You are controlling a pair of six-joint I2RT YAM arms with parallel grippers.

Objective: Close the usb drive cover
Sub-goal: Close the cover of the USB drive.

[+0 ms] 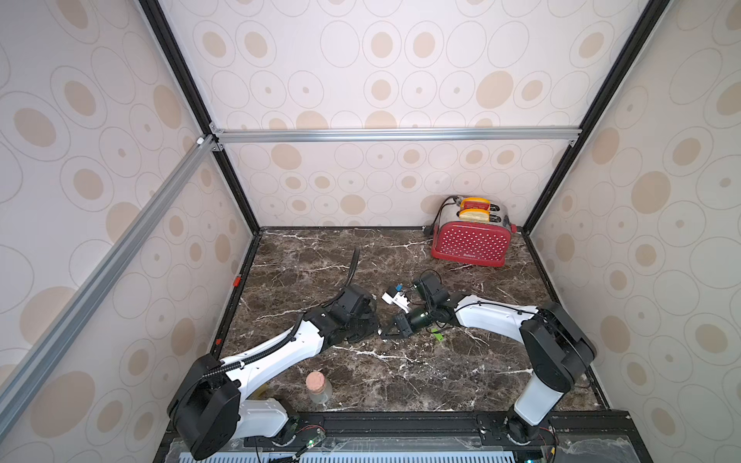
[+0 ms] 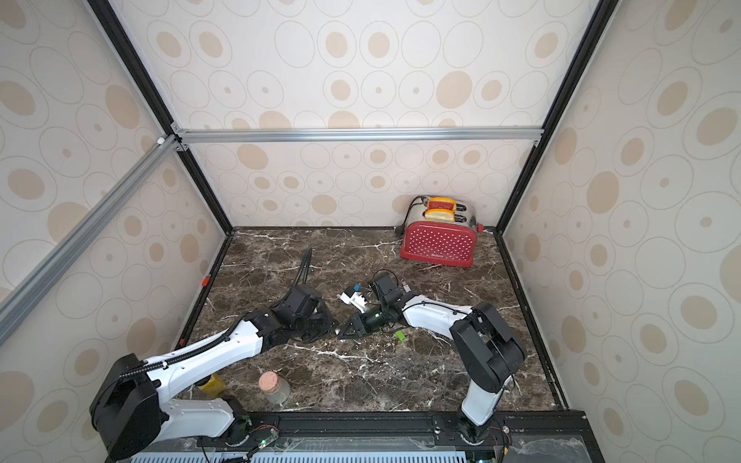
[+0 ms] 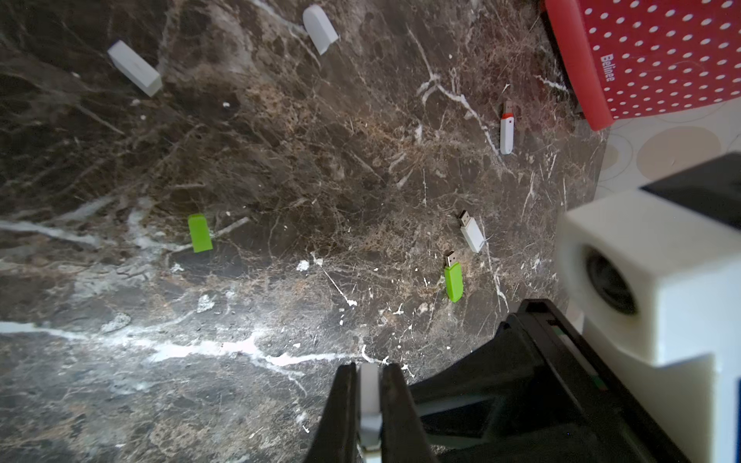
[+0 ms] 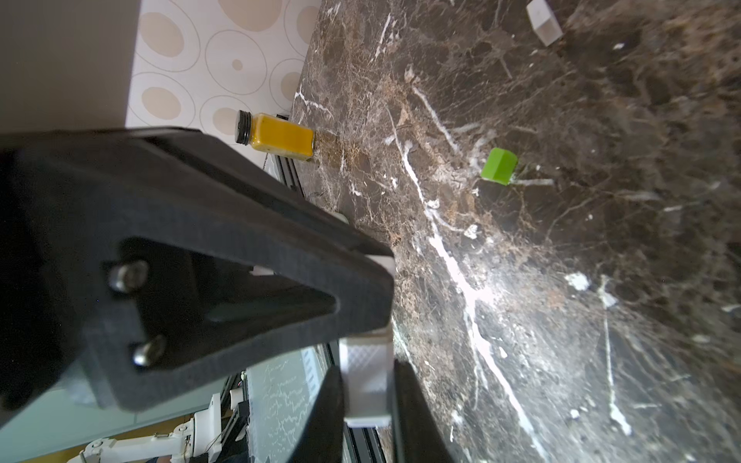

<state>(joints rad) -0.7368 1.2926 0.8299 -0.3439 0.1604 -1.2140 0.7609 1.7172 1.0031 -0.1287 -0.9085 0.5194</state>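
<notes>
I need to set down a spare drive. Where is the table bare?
Bare: the far strip between back wall and left arm; the near strip between corked jar and right arm. Crowded: the middle, where left tool and right tool each clamp a white USB part, beside the green cap.

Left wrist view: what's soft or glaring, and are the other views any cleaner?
Left wrist view: green drive sharp; white camera block close by out of focus; glare streak on the table. Right wrist view: near black finger blurred; glare on the table's white vein. Both top views: evenly lit, no glare, only soft shadows.
</notes>
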